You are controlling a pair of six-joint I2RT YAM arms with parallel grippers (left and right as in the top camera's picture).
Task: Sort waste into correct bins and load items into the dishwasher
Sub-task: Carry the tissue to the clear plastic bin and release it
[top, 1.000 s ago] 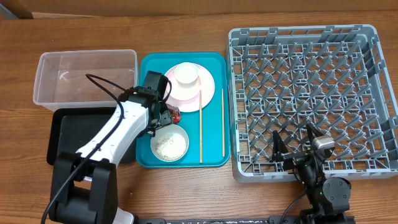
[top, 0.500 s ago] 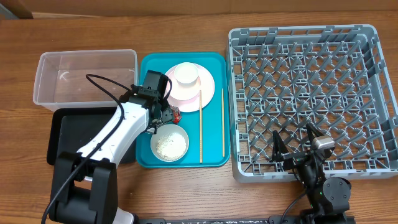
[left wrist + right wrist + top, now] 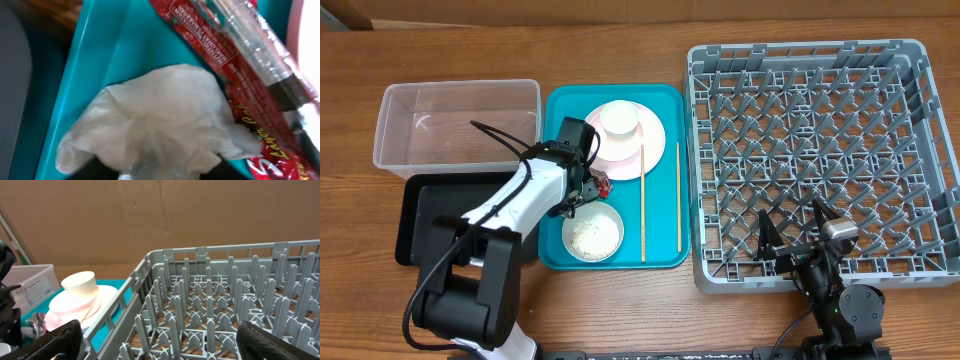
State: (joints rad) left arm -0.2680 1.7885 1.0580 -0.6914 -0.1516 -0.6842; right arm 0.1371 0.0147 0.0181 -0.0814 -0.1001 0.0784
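Left tool [image 3: 586,188] is lowered onto the teal tray [image 3: 560,110], in the gap between the pink plate [image 3: 652,142] and the bowl [image 3: 592,234] in which the rice grains [image 3: 590,232] are held. In the wrist view, the space just in front of it is filled by a crumpled white tissue [image 3: 150,120], and the red snack wrapper [image 3: 200,35] is seen lying against the tissue's far edge. Whether the tool is clamped on the tissue cannot be told, since its tips are hidden. An upturned white cup [image 3: 618,119] is carried on the plate, and two chopsticks [image 3: 642,200] are laid lengthwise on the tray to the right of the bowl. A clear tub [image 3: 420,140] and a black tray [image 3: 430,210] are set on the tabletop [image 3: 620,300] left of the teal tray, the arm crossing over the black one. The grey rack [image 3: 820,150] is placed on the right, with the right tool [image 3: 792,232] held at its near edge, fingers spread wide apart and nothing between them.
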